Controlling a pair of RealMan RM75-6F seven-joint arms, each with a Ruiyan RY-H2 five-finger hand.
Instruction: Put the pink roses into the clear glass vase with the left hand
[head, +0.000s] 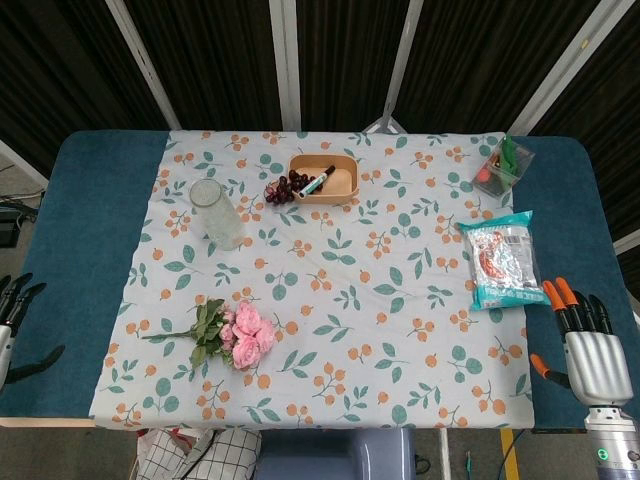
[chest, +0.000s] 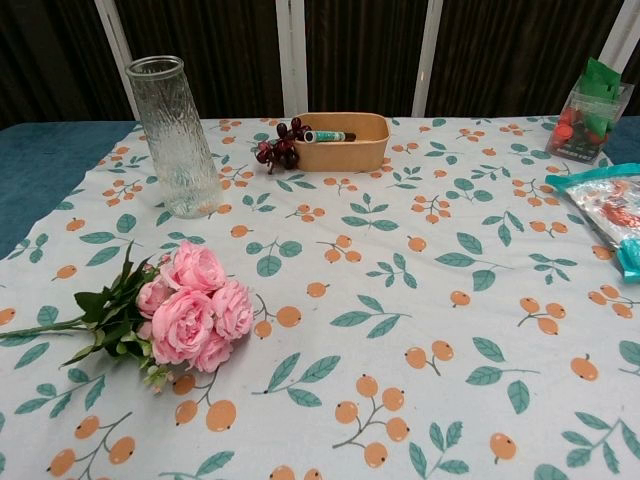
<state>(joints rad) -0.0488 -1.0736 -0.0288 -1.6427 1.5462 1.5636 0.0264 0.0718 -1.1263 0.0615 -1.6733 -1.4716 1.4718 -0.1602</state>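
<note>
The pink roses lie flat on the patterned cloth near the front left, blooms to the right and green stems pointing left; they fill the lower left of the chest view as roses. The clear glass vase stands upright behind them, empty, and shows at the chest view's upper left as the vase. My left hand hovers at the table's left edge with fingers spread, well left of the roses, holding nothing. My right hand sits at the front right corner, fingers apart and empty. Neither hand shows in the chest view.
A tan tray holding a marker stands at the back centre, with dark grapes beside it. A clear box of small items is at the back right, and a snack packet lies right of centre. Blue table edge borders the cloth.
</note>
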